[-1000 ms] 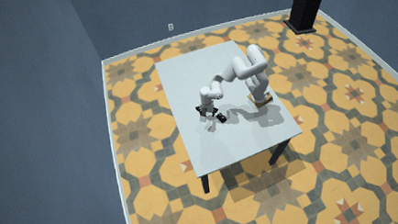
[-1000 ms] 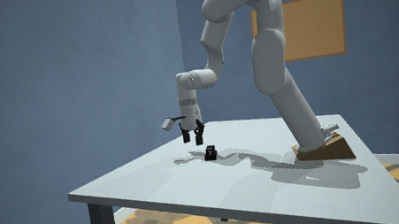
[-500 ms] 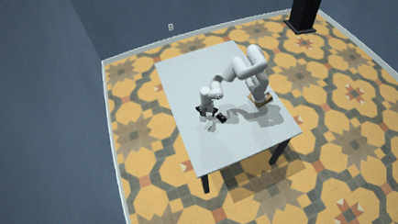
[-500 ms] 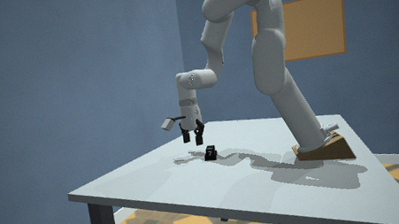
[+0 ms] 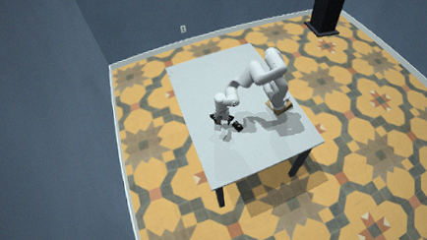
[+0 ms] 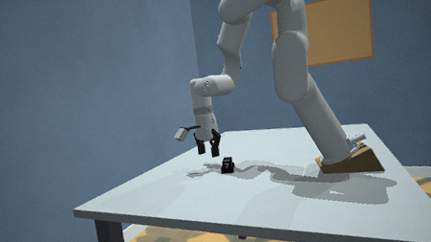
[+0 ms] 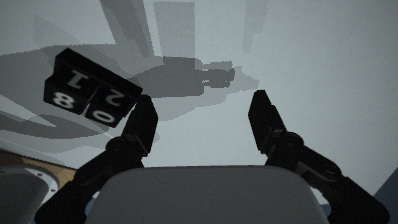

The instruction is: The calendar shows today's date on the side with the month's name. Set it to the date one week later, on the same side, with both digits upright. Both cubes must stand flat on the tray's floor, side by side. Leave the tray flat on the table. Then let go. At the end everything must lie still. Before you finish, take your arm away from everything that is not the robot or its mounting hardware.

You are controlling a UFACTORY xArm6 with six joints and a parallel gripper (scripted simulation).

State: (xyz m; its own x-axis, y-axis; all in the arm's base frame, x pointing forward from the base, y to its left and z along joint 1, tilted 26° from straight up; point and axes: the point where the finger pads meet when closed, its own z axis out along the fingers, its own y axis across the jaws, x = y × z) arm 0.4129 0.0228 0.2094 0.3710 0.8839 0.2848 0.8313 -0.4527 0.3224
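The calendar [image 7: 90, 92] is a small black block of two cubes on the white table. In the wrist view it lies at the upper left. One cube [image 7: 65, 87] shows 8 on top and 1 on its side. The other cube [image 7: 111, 104] shows 0 on top and 2 on its side. The digits appear upside down in this view. The tray and the month's name are too dark to make out. My gripper [image 7: 202, 104] is open and empty. It hangs above the table, beside the calendar, with its left finger near the block. The calendar also shows in the exterior view [image 6: 227, 165] and the top view [image 5: 237, 126], and the gripper [image 6: 208, 149] hovers a little above it.
The arm's base stands on a wooden wedge [image 6: 350, 159] at the table's right side. The table's left edge [image 6: 127, 188] is fairly close to the calendar.
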